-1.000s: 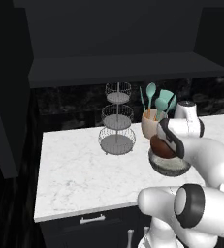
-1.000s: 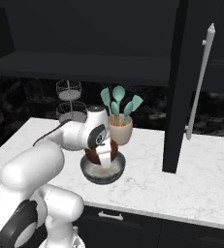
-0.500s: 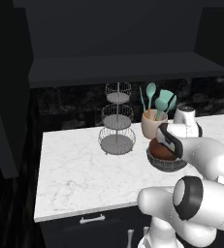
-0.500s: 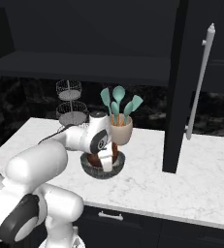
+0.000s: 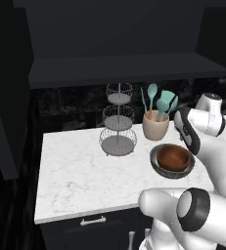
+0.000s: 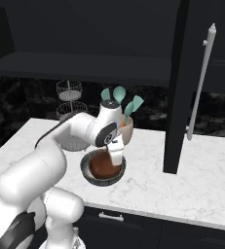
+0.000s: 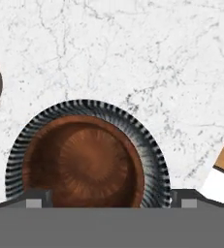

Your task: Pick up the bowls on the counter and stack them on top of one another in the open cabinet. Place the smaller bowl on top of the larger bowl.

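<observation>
Reddish-brown smaller bowl [image 5: 173,157] now uncovered inside larger bowl [image 5: 158,163]; raised end effector [image 6: 116,156] grip unreadable.

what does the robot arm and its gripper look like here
The arm is glossy white with rounded, bulbous links and dark grey to black rings at the joints. The gripper is a small pale block ending in two short dark finger tips. A thin black cable is visible along the arm.

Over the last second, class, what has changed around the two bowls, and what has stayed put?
The gripper has lifted up off the smaller bowl, which now sits uncovered inside the larger bowl. The larger bowl stayed on the counter; the utensil crock and wire basket stand have not moved.
</observation>
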